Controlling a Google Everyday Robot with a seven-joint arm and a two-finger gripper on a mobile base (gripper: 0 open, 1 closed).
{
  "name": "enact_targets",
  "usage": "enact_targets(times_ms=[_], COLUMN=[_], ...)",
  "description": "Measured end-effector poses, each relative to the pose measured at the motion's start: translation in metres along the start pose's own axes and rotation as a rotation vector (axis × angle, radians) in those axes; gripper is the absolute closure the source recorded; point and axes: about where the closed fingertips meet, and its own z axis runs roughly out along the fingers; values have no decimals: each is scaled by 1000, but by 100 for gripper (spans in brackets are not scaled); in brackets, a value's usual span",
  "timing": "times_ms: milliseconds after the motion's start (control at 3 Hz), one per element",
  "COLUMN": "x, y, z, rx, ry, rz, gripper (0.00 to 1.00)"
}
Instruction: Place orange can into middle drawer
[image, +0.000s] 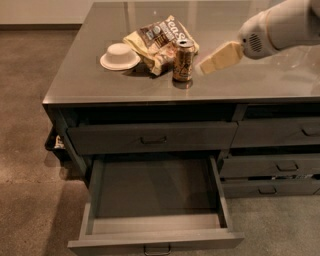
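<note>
The orange can (183, 60) stands upright on the grey counter top (100, 80), just in front of a tan and brown snack bag (159, 41). My gripper (216, 57) hangs a little above the counter just right of the can, pointing at it, with a small gap between them. It holds nothing. The middle drawer (155, 192) is pulled out below the counter's front edge, with nothing lying on its flat dark bottom. Its bar handle (157, 248) shows at the bottom edge.
A white bowl (120, 55) sits upside down left of the bag. A shut top drawer (152, 137) is above the open one. More shut drawers (272, 167) are on the right. Brown floor (25, 125) lies left of the cabinet.
</note>
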Motion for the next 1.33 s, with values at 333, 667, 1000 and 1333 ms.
enact_targets(times_ms=[333, 667, 1000, 1333], x=[-20, -38, -49, -57], y=[-7, -11, -19, -20], z=[40, 77, 113, 146], rx=[7, 14, 41, 42], ry=[-67, -89, -76, -49], rz=[28, 42, 49, 52], gripper=[0, 0, 0, 0])
